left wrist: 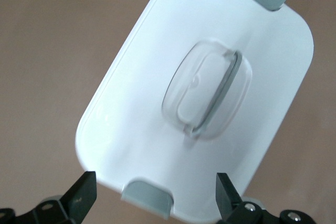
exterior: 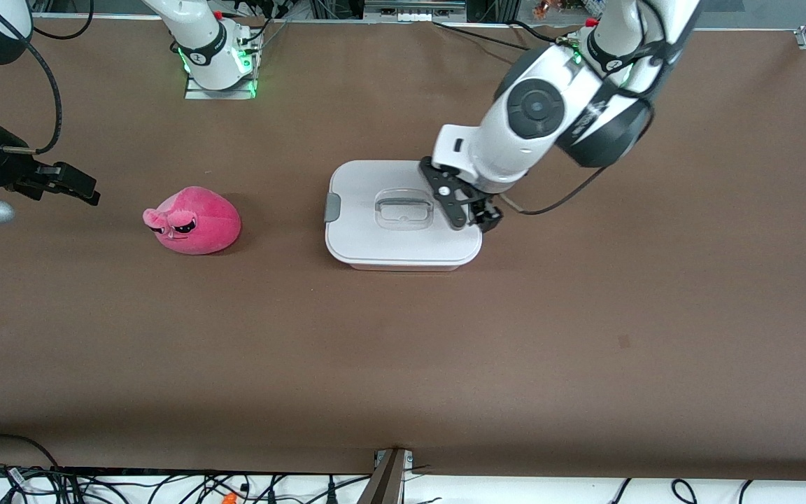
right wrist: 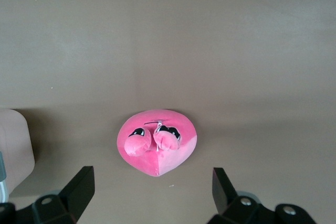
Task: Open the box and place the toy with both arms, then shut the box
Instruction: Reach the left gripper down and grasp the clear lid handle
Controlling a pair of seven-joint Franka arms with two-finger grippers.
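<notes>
Brown desk (exterior: 403,350) carries the box (exterior: 403,213), lid on and clips down, with the toy (exterior: 194,220) beside it toward the right arm's end. Left tool (exterior: 471,208), fingers apart, hangs over one clip (left wrist: 148,196). Right tool (exterior: 71,183), fingers apart, hovers near the toy. Nothing is done yet; opening, placing and closing all remain.

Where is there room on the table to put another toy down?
Bare brown table stretches nearer the front camera than the pink plush toy and the lidded box. A smaller gap lies between them. It is crowded at the box, under the open left pincer.
</notes>
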